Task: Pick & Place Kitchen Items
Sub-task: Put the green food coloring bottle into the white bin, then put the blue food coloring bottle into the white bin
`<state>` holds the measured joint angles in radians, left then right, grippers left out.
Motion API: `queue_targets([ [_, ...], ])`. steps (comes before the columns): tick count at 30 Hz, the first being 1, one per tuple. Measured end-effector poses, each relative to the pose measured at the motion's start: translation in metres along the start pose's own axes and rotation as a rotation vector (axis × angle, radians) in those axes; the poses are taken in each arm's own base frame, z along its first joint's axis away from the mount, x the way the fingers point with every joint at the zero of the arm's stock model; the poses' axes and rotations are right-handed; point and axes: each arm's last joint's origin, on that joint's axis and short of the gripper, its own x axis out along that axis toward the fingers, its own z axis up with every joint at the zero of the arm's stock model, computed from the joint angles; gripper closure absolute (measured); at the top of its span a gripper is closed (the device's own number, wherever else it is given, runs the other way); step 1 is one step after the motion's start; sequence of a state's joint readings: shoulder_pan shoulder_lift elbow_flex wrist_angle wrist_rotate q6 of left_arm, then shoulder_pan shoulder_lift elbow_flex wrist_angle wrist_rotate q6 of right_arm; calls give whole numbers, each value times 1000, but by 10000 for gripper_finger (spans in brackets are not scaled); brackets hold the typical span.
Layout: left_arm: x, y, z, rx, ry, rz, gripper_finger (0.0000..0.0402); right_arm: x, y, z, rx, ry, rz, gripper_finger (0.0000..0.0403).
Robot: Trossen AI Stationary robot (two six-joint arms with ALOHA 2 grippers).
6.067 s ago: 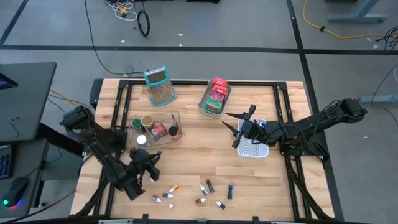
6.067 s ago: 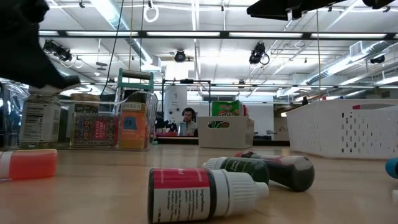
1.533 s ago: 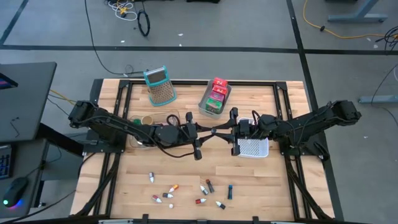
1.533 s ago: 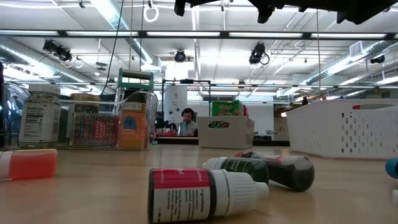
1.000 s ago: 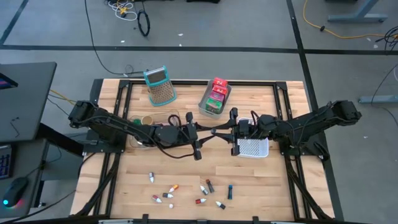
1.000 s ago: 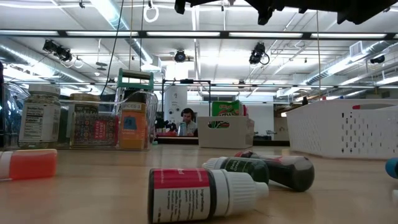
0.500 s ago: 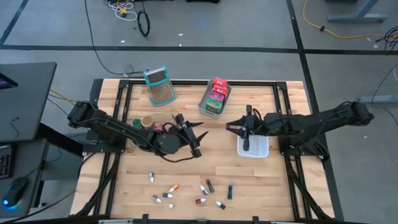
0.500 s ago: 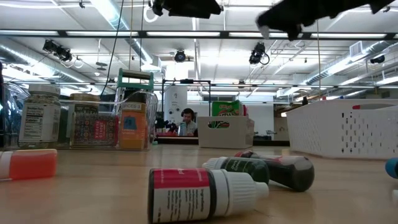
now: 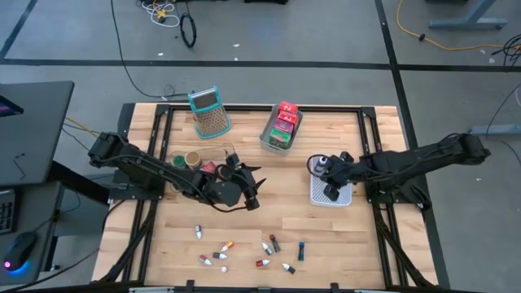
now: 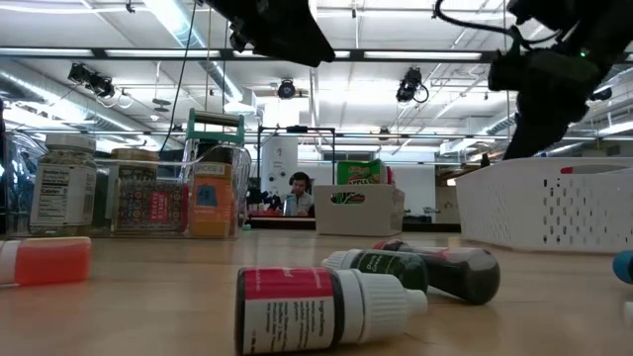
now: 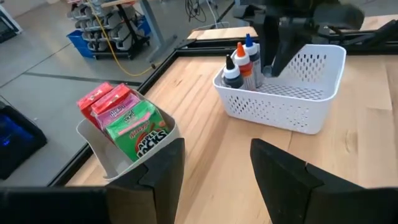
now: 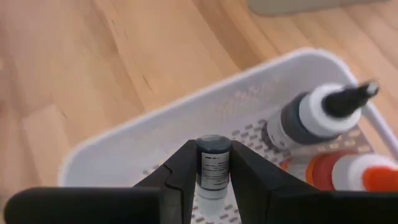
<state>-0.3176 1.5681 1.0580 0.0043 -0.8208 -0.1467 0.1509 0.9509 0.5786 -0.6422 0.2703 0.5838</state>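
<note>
My right gripper [image 12: 213, 186] points steeply down over the white basket [image 9: 338, 198] at the table's right middle, shut on a small bottle [image 12: 213, 163] with a dark end. Three small bottles [image 11: 241, 65] stand in the basket's far corner. My left gripper [image 11: 214, 168] hangs open and empty above the table's middle [image 9: 252, 185], facing the basket. Several small loose bottles and tubes [image 9: 248, 252] lie on their sides near the table's front edge; the low view shows them close up [image 10: 326, 309]. My right gripper pinches the small bottle's body [image 12: 213, 174] between its two fingers, which come from above and slant down. The bottle's dark end [image 12: 213, 144] sticks out past the fingertips, over the basket's floor. I cannot tell whether it touches the floor.
A grey bin of red and green packets [image 9: 281, 126] stands at the back middle. A clear bin with jars [image 9: 202, 167] sits behind the left arm, and a teal-handled grater [image 9: 210, 111] lies at the far left. Bare wood lies between the basket and the loose bottles.
The two grippers stood tip to tip above the table's middle. My left gripper has opened, let go and drawn back toward the table's left. My right gripper has carried the small bottle toward the right edge, tipped steeply down and sunk over the basket.
</note>
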Motion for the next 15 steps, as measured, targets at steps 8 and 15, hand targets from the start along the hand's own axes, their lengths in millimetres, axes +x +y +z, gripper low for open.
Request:
queue_targets([
  [8, 0, 0, -1, -9, 8, -1, 209, 5, -1, -3, -4, 17, -13, 277],
  [15, 0, -2, -2, -15, 22, -66, 209, 5, 1, -1, -48, -12, 4, 238],
])
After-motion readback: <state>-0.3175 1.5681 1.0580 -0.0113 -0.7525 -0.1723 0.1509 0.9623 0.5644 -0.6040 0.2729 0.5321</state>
